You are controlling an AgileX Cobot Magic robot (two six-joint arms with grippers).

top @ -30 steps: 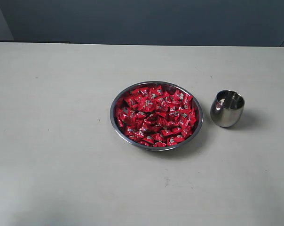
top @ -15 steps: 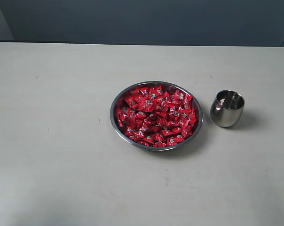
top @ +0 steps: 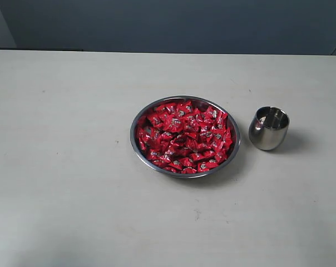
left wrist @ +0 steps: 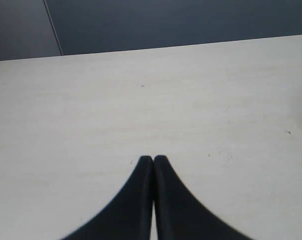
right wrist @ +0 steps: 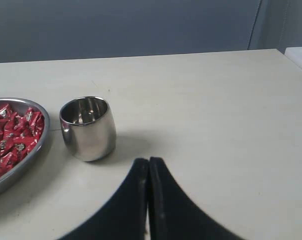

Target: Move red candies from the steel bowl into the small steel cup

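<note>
Right of frame centre, red candies (top: 183, 137) fill the steel bowl (top: 132, 135), small steel cup (top: 268, 129) beside it; we judge the right gripper (right wrist: 148, 160) nearer than the left gripper (left wrist: 153, 158), both closed, empty.

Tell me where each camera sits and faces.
Exterior: high, looking down at table, steel bowl, red candies, small steel cup; no arm shows.
Left wrist: low over table, facing dark wall; shut left gripper shows.
Right wrist: low, facing cup and bowl edge; shut right gripper shows.
Shared: exterior and right wrist see cup and bowl.
</note>
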